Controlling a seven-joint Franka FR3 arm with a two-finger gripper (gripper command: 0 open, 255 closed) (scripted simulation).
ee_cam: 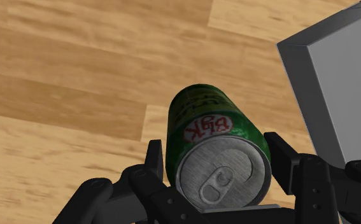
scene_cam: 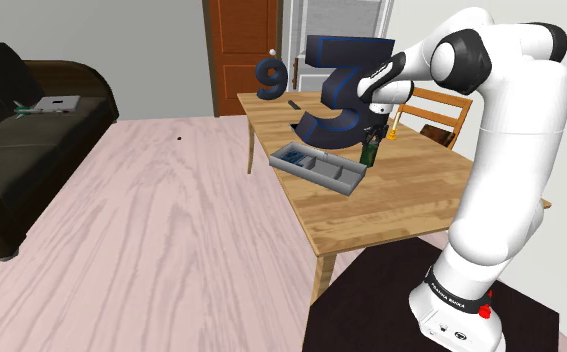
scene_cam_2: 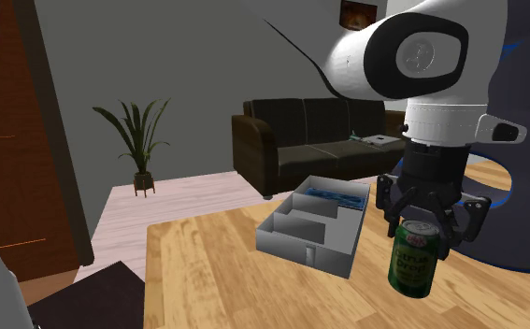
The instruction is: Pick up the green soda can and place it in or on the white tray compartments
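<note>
**Green can clasped beside the tray**

Shoulder view: a light wooden bench (scene_cam: 391, 215) stands on a pale plank floor (scene_cam: 151, 230). A reddish-brown door (scene_cam: 243, 50) is behind it and a dark sofa (scene_cam: 21, 150) is at the view's left. On the bench lies a grey rectangular tray with compartments (scene_cam: 316, 168). A big dark blue numeral 3 (scene_cam: 339, 95) rises just behind the tray, close to the black gripper (scene_cam: 371, 140). The green soda can (scene_cam: 369, 152) is under the gripper, at the tray's right end.

Second exterior view: the gripper (scene_cam_2: 423, 229) grips the can (scene_cam_2: 414, 266) by its top. The can is slightly tilted, just beside the tray (scene_cam_2: 314, 238) on the view's right and outside its compartments. A leafy potted plant (scene_cam_2: 141, 140) and the sofa (scene_cam_2: 309, 140) stand beyond.

Wrist view: the fingers (ee_cam: 155, 164) press both sides of the can (ee_cam: 204, 124) at its silver lid end. The bench (ee_cam: 77, 63) lies beneath, and the tray's corner (ee_cam: 332, 83) is just beside the can.
</note>
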